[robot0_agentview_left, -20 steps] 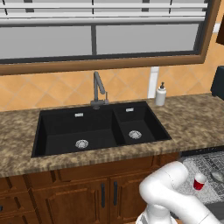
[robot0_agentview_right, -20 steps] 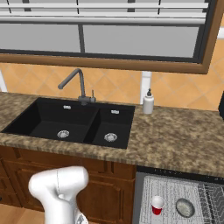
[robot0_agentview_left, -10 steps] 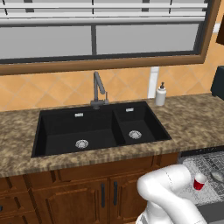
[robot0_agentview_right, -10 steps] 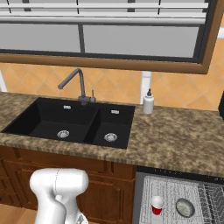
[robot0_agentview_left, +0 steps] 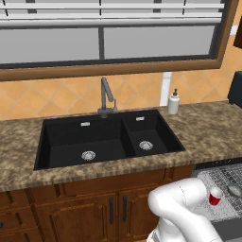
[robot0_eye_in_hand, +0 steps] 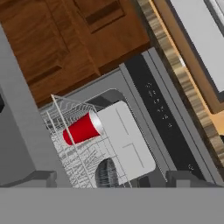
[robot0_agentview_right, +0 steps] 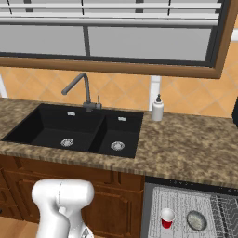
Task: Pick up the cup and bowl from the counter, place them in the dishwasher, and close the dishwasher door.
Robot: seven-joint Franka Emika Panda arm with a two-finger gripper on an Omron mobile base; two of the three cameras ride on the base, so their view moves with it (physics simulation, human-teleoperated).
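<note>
The red cup [robot0_agentview_right: 167, 218] stands in the grey wire rack [robot0_agentview_right: 186, 204] of the open dishwasher, below the counter [robot0_agentview_right: 186, 148]. The grey-blue bowl [robot0_agentview_right: 196, 221] lies just to its right in the same rack. In the left base view the cup [robot0_agentview_left: 215, 195] and bowl [robot0_agentview_left: 235, 190] sit behind my white arm [robot0_agentview_left: 182, 208]. In the hand view the cup [robot0_eye_in_hand: 82, 128] and part of the bowl [robot0_eye_in_hand: 107, 174] rest in the rack over the lowered dishwasher door, and the black control strip [robot0_eye_in_hand: 162, 118] is just under the counter edge. My gripper [robot0_eye_in_hand: 113, 179] is open and holds nothing, its fingertips [robot0_eye_in_hand: 43, 177] wide apart.
A black double sink [robot0_agentview_left: 108, 139] with a tall tap [robot0_agentview_left: 106, 97] is set in the counter. A white soap bottle [robot0_agentview_left: 174, 102] stands at the back, right of the sink. Brown wooden cabinets [robot0_agentview_right: 116, 204] run under the counter, left of the dishwasher.
</note>
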